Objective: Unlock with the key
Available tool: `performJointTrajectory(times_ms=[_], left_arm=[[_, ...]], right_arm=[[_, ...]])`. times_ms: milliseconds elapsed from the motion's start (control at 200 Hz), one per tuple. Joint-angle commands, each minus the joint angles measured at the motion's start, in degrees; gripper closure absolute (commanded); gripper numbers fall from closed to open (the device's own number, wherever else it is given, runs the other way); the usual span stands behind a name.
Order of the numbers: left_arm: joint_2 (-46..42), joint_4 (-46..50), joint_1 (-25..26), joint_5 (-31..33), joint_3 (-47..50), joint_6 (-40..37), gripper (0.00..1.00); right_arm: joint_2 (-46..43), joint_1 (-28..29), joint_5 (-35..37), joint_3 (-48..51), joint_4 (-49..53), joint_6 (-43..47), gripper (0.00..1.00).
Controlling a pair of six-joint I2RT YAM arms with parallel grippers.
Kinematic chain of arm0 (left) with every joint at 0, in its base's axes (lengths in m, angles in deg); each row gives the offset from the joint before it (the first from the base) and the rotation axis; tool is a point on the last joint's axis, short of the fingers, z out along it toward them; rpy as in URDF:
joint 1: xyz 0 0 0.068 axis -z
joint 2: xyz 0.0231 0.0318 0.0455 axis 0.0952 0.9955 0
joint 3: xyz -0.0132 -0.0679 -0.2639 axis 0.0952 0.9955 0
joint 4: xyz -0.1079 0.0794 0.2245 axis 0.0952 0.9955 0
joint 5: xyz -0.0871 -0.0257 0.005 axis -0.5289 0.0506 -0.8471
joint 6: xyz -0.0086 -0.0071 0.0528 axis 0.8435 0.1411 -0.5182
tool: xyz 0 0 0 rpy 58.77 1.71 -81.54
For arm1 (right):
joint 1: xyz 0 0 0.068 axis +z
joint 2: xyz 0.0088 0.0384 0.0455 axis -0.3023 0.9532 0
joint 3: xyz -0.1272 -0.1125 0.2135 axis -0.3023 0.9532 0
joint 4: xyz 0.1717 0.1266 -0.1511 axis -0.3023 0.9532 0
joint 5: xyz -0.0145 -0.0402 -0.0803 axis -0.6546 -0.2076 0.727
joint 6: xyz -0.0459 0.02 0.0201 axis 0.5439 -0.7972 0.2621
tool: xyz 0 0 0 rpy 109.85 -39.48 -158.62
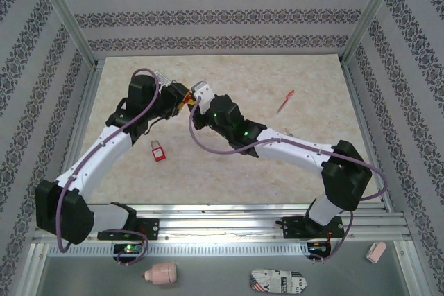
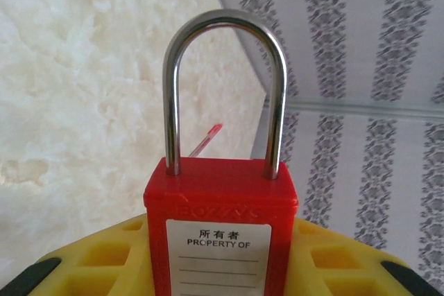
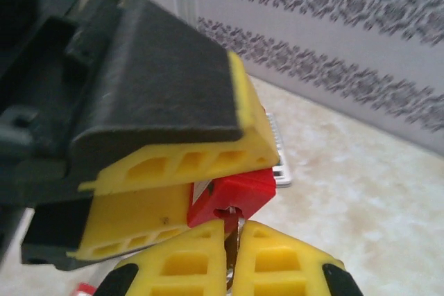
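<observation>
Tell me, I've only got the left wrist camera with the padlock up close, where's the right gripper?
Observer: The right gripper sits just under the padlock, fingertips nearly together.
Operator: Is it inserted?
Observer: A thin grey sliver, likely the key, shows between them at the lock's underside; depth unclear.
Operator: Anything else lying around?
Observer: A second padlock lies loose, left of centre in the top view.
</observation>
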Motion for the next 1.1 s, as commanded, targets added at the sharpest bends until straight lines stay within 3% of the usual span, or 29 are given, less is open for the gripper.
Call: performJointTrajectory(times_ms=[0,200,480,949,1034,1094], left_arm=[[2.7,6.7,0.9,-13.4,-7.6,-4.6,1.00],[8.2,17.9,0.8,-17.1,-16.3,-10.1,1.00],[12.5,34.2,0.8,-16.3,-24.2,-19.9,1.00],[12.3,41.1,1.1,-12.0,-27.3,-26.4,1.00],[12.0,41.5,1.1,-10.6,-27.6,-27.6,1.00],[11.7,41.2,1.1,-10.3,-27.4,-27.9,1.00]], right_arm=[[0.5,6.6,-2.6,2.7,-4.1,15.9,1.00],[2.5,10.4,1.4,4.9,-6.9,30.0,1.00],[4.6,14.7,3.6,6.7,-7.4,48.9,1.00],[4.6,15.7,4.5,7.1,-7.8,51.9,1.00],[4.1,15.7,5.1,7.6,-7.1,51.8,0.90],[3.6,15.7,5.9,8.7,-7.4,51.7,0.73]])
